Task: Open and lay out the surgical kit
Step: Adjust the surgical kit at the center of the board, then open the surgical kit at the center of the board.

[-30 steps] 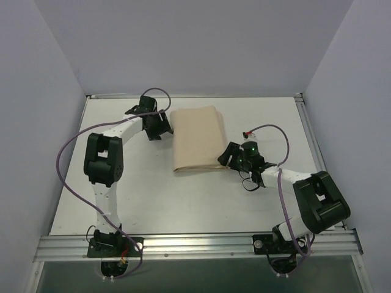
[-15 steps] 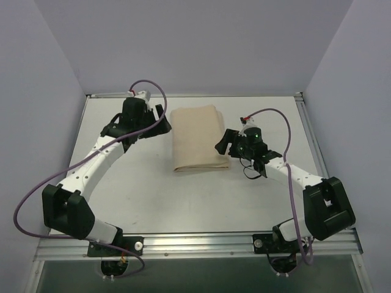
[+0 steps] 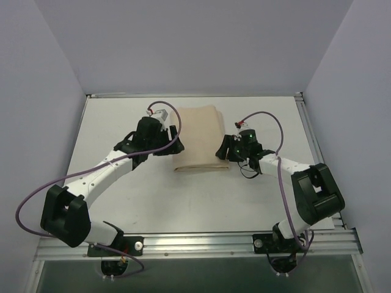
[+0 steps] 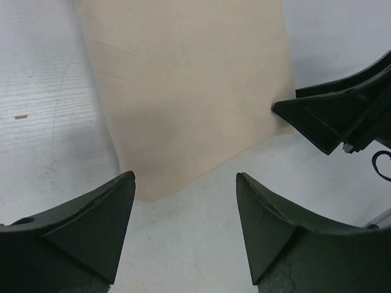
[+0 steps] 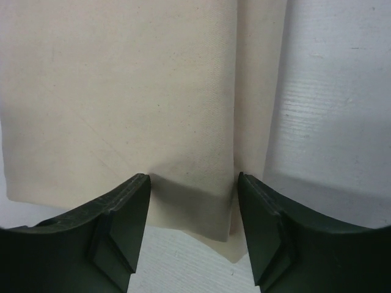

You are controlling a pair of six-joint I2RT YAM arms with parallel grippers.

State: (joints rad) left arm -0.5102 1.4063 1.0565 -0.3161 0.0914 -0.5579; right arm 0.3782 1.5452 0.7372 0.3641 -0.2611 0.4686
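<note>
Left gripper (image 3: pixel 175 139) (image 3: pixel 223 148) moved nearer wrap (image 3: pixel 197 125).

This is a robotics lab test cell rather than a lived-in room. A bare white table (image 3: pixel 153 195) is boxed in by 3 plain, pale walls (image 3: pixel 201 43), at the back and on both sides. Aluminium framing runs along its edges. The near rail (image 3: pixel 201 244) carries the bolted bases of 2 white-and-black robot arms, the left arm (image 3: pixel 104 168) and the right arm (image 3: pixel 278 166). Purple cables (image 3: pixel 264 112) loop loosely from the arms. The wrist views show the same white tabletop.
</note>
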